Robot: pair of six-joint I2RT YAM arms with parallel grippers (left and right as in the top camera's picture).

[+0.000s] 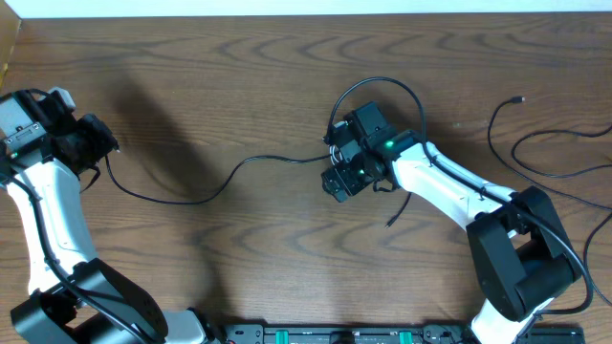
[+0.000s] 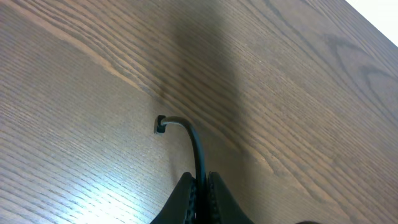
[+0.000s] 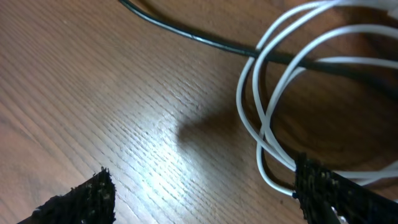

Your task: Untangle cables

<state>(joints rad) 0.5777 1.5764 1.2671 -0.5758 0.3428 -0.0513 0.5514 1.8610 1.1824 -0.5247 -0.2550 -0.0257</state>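
A long black cable (image 1: 191, 196) snakes across the table from left to middle. My left gripper (image 1: 96, 143) is shut on its left end. In the left wrist view that cable (image 2: 194, 143) rises from between the closed fingertips of the left gripper (image 2: 200, 182), and its small plug (image 2: 160, 124) hooks over to the left. My right gripper (image 1: 337, 177) hovers low at the table's middle, over the tangle. There the right gripper (image 3: 205, 190) stands open over bare wood. The white cable (image 3: 267, 93) loops beside its right finger (image 3: 323, 190), and a black cable (image 3: 205, 38) crosses those loops.
A second black cable (image 1: 564, 172) lies in loose curves at the right, its plug (image 1: 519, 98) toward the far edge. A black loop (image 1: 382, 84) arcs behind the right gripper, and a short end (image 1: 394, 220) lies in front of it. The right arm's base (image 1: 521, 258) stands at the front right.
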